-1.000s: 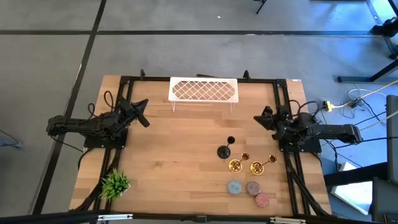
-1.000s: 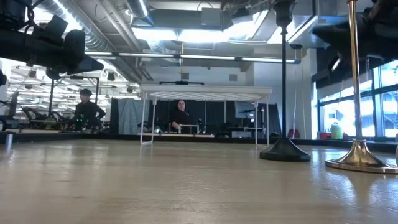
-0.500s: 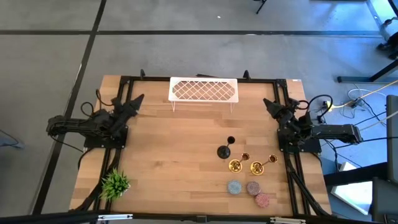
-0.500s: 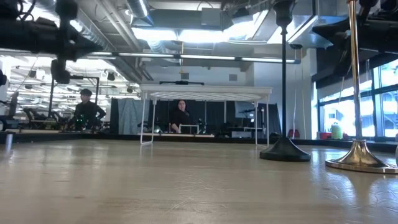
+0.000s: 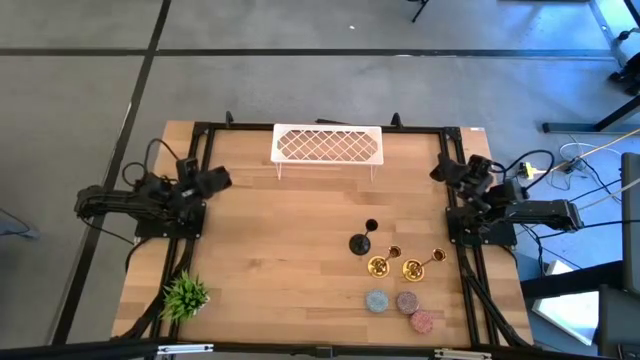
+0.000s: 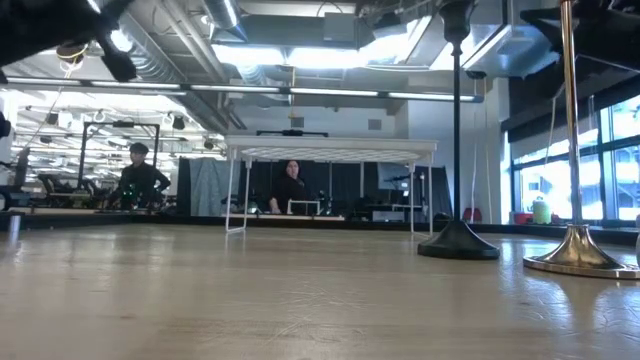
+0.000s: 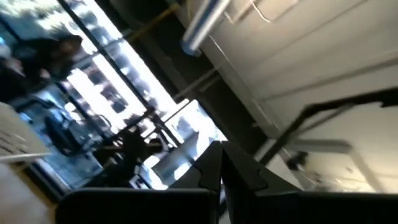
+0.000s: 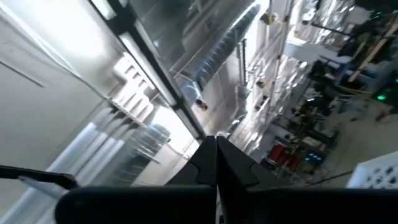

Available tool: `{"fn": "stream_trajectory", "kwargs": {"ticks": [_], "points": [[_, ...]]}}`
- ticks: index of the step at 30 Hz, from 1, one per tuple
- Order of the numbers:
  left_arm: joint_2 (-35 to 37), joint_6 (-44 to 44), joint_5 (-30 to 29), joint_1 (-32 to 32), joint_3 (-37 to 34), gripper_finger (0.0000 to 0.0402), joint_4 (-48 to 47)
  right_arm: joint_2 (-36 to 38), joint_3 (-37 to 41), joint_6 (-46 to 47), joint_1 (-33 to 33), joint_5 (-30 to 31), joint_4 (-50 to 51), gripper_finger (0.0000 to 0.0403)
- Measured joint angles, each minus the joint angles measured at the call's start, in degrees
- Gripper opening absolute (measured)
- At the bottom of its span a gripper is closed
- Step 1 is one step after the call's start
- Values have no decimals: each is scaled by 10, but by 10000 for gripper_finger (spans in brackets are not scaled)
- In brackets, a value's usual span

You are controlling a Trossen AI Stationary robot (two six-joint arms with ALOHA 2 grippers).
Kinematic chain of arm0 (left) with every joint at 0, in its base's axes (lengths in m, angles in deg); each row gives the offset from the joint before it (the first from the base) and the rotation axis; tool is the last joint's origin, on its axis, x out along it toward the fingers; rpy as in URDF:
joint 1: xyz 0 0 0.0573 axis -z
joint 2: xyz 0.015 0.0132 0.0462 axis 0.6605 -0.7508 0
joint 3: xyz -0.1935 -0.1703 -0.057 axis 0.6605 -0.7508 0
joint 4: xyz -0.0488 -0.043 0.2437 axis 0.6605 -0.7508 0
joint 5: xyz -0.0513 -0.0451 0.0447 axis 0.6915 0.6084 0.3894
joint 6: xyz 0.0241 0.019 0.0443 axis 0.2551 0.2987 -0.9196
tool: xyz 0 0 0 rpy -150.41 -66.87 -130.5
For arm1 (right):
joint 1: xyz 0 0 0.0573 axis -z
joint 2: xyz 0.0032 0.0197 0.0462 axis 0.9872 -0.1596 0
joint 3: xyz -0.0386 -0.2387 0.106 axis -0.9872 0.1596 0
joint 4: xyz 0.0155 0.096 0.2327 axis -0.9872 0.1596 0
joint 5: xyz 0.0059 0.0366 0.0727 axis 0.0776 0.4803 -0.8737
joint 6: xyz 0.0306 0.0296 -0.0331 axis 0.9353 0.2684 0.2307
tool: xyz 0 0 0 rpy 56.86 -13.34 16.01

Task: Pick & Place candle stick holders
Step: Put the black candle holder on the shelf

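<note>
Three candle stick holders stand upright on their round bases at the table's right near part: a matte black one (image 5: 362, 241) and two shiny gold ones (image 5: 380, 264) (image 5: 413, 267). The low view shows the black one (image 6: 457, 130) and one gold one (image 6: 571, 140). My left gripper (image 5: 222, 180) is at the table's left side, far from them. It is shut and empty, and its tips meet in the left wrist view (image 7: 217, 163). My right gripper (image 5: 441, 172) is at the right side, beyond the holders. It is also shut and empty (image 8: 216, 155).
A white wire rack (image 5: 328, 145) stands at the middle of the far edge. Three round pads (image 5: 399, 304) lie near the front right. A small green plant (image 5: 185, 293) stands at the front left. People show in the room beyond the table (image 6: 290, 186).
Both grippers have stayed near their own side edges of the table. They have tipped upward and risen out of most of the low view. The holders have stayed where they were.
</note>
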Motion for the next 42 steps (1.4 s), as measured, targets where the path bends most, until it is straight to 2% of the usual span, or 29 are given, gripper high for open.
{"fn": "stream_trajectory", "kwargs": {"ticks": [2,6,9,12,16,21,26,29,35,37,40,42], "points": [[-5,-3,25,2,15,4,-5,0,0,5,0,-11,-7,0],[-47,-57,30,12,69,4,-43,0,0,17,0,-33,-19,0],[-112,-112,33,19,130,4,-68,0,-6,17,0,-49,-17,0],[-192,-184,67,24,192,4,-68,-10,-29,3,0,-73,-13,0],[-280,-202,96,20,267,4,-91,-40,-82,-58,0,-133,13,0],[-333,-190,92,2,319,4,-168,-115,-199,-126,-2,-226,155,0],[-342,-175,93,-16,321,4,-195,-228,-330,-168,-30,-296,317,0],[-342,-173,93,-23,321,4,-203,-288,-400,-162,-53,-324,420,0],[-342,-174,92,-24,321,4,-216,-383,-512,-67,-91,-337,647,18],[-342,-174,91,-24,321,4,-224,-402,-528,-43,-94,-339,675,25],[-345,-174,88,-24,321,4,-229,-426,-531,-31,-91,-333,661,28],[-347,-174,83,-24,321,4,-229,-440,-531,-33,-87,-293,645,28]]}}
